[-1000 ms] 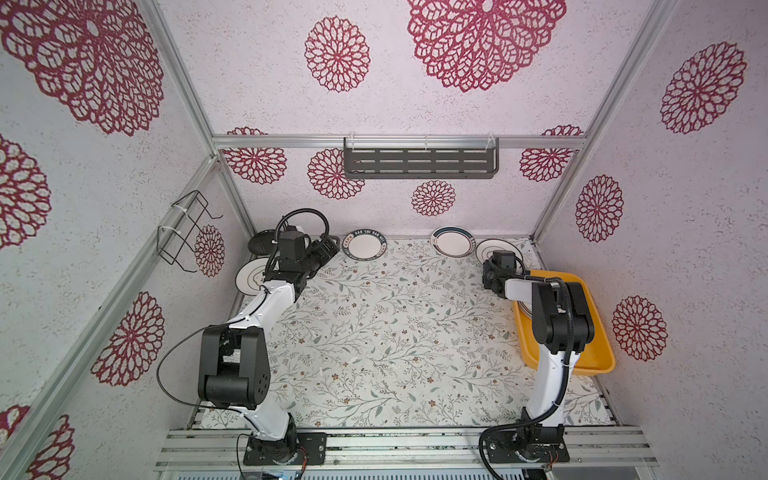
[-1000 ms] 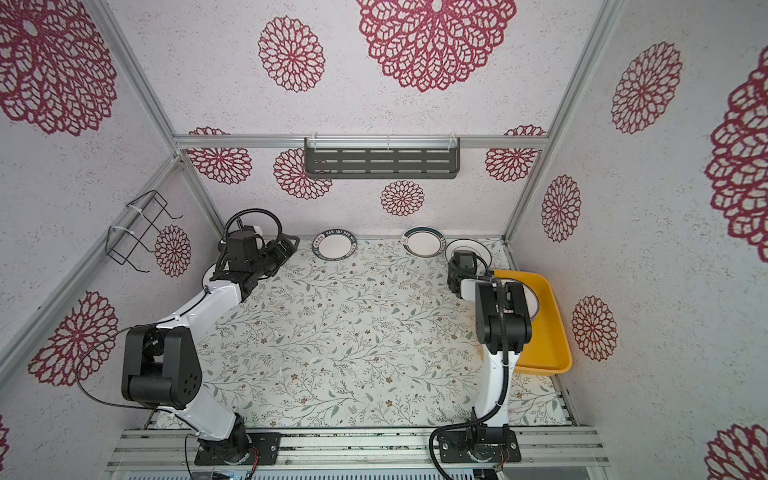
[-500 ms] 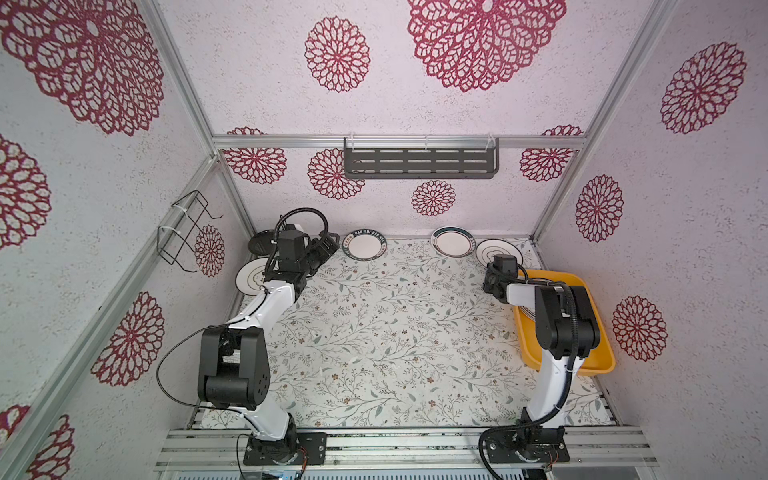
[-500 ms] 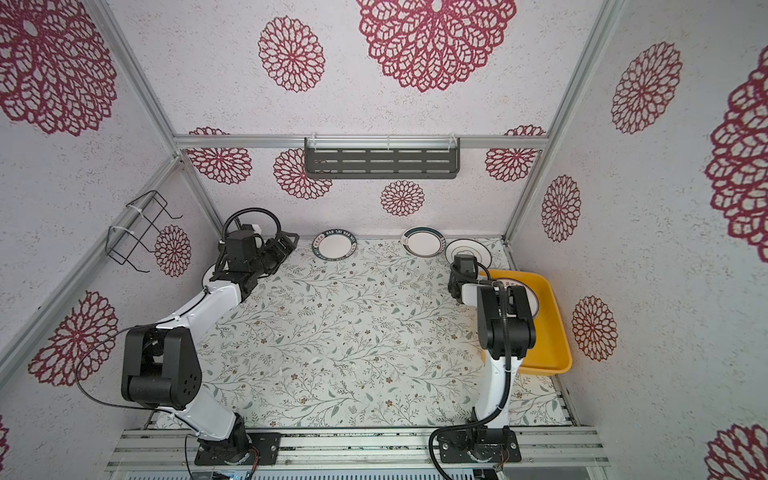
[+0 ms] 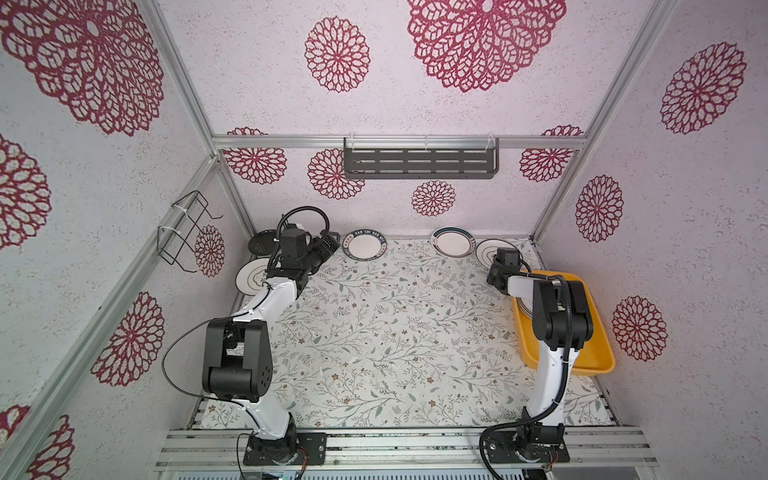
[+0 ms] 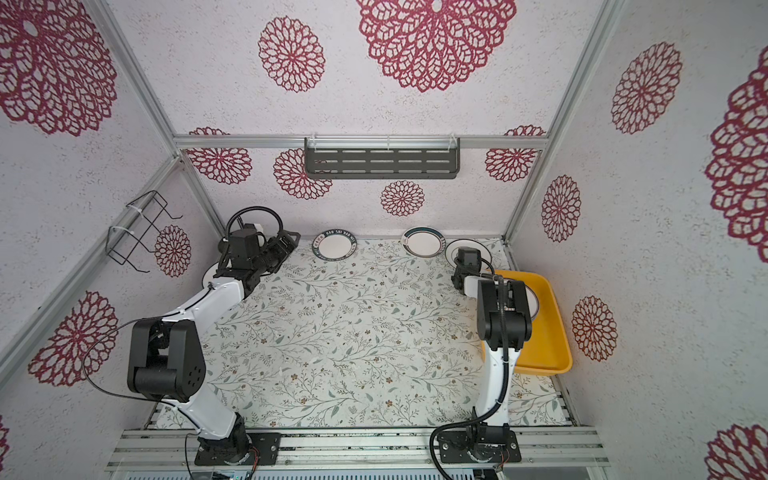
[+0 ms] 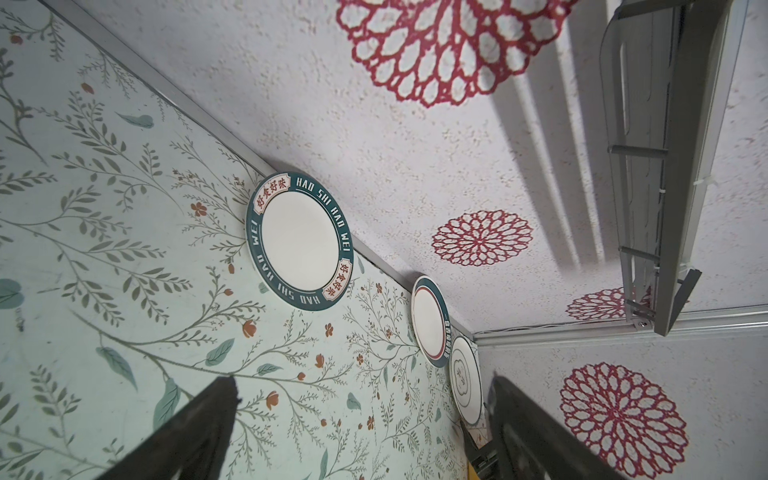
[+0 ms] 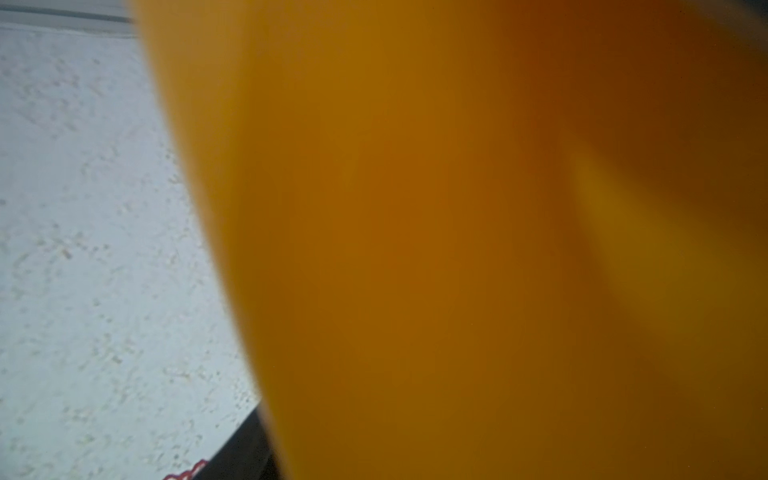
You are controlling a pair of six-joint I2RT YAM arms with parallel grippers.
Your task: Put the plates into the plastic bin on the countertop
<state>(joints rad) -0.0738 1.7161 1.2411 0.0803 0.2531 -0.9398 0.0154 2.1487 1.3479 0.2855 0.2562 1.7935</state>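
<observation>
At least one binned plate (image 5: pixel 524 309) is already lying in the bin (image 5: pixel 590 353), mostly hidden under the right arm (image 5: pixel 557 316), so how many are stacked there cannot be told; five are waiting on the counter (image 5: pixel 395 332). The left gripper (image 5: pixel 332 245) is hovering with its fingers spread wide and nothing between them; the lettered plate (image 5: pixel 365 246) is lying just ahead of its tips, the teal plate (image 5: pixel 453 242) farther ahead, the black plate (image 5: pixel 259 243) and a line plate (image 5: pixel 249 276) back beside its wrist. The right gripper (image 5: pixel 500 272) is hanging close against the bin, whose orange blur is filling its camera; the other line plate (image 5: pixel 484 249) is lying just beside it; its jaws are partway open and still spreading. Against a second ago, neither gripper is showing more than a nudge, and the five counter plates are lying unmoved.
</observation>
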